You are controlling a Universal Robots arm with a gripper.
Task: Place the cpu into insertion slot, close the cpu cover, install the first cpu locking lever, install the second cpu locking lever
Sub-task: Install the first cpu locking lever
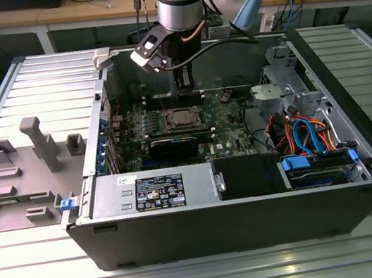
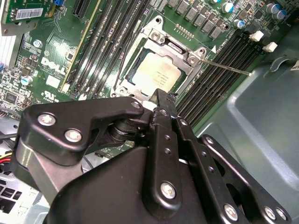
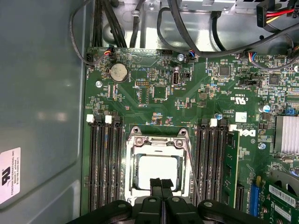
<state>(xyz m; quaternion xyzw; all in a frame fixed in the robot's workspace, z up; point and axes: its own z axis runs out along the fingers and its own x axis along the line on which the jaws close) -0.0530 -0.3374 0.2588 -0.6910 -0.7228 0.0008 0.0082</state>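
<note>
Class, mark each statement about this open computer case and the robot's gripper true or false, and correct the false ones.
1. The pale silver square cpu sits in the metal-rimmed insertion slot. True.
2. The black gripper grips the cpu. False: its fingers are shut with nothing between them, near the slot's edge.
3. The silver-grey metal cpu cover frames the cpu. True.
4. The dark computer case has its side panel fitted. False: it lies open, with the green motherboard showing.

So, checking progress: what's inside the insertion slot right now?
The cpu sits in the insertion slot, its pale top showing through the window of the cpu cover. The contacts beneath it are hidden, and the gripper covers one edge.
</note>
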